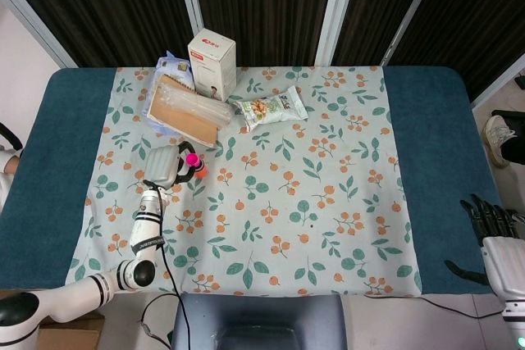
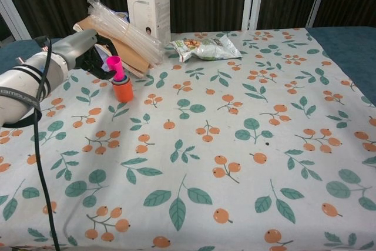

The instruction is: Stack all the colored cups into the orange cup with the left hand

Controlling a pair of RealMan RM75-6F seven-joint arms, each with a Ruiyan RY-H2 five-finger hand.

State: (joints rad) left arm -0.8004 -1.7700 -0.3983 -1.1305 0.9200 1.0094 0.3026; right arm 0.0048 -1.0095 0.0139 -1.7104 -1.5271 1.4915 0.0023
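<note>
An orange cup (image 2: 122, 91) stands on the flowered cloth at the left, with a blue cup (image 2: 122, 79) nested in it. My left hand (image 2: 83, 57) holds a pink cup (image 2: 113, 66), tilted, with its lower end at the blue cup's mouth. From the head view the same left hand (image 1: 166, 166) has the pink cup (image 1: 192, 158) just above the orange cup (image 1: 199, 173). My right hand (image 1: 495, 240) hangs off the table's lower right corner with its fingers spread and nothing in it.
Just behind the cups lie a clear-wrapped brown packet (image 2: 117, 36) and a white box (image 2: 147, 4). A snack bag (image 2: 207, 47) lies right of the box. The flowered cloth (image 2: 235, 145) covers the table's middle, with teal table surface (image 1: 431, 161) at both sides.
</note>
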